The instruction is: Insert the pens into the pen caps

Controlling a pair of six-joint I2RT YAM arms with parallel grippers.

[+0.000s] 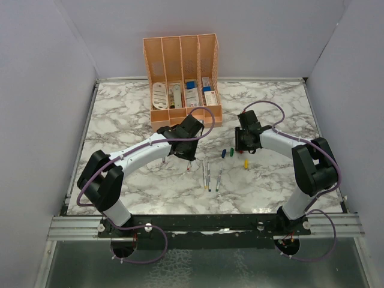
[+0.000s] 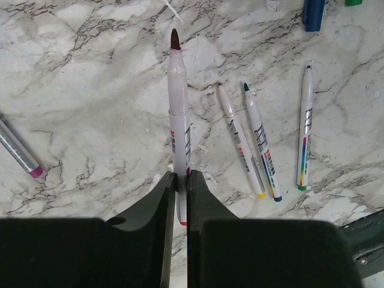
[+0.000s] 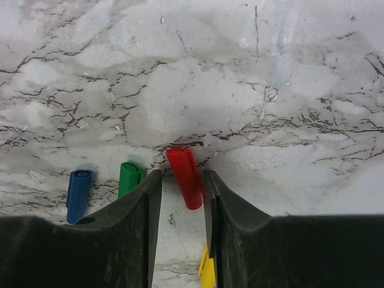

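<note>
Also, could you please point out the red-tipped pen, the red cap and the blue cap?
red-tipped pen (image 2: 179, 114): left wrist view, middle of its pale barrel.
red cap (image 3: 186, 177): right wrist view, middle of its side.
blue cap (image 3: 78, 195): right wrist view, middle of its side.

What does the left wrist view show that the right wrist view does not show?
Only the left wrist view: the red-tipped pen clamped in the left fingers, three loose pens lying side by side, and a purple-ended pen at the left edge.
Only the right wrist view: the red cap between the right fingers, and the yellow cap.
Both: the marble table, the blue cap and the green cap.
</note>
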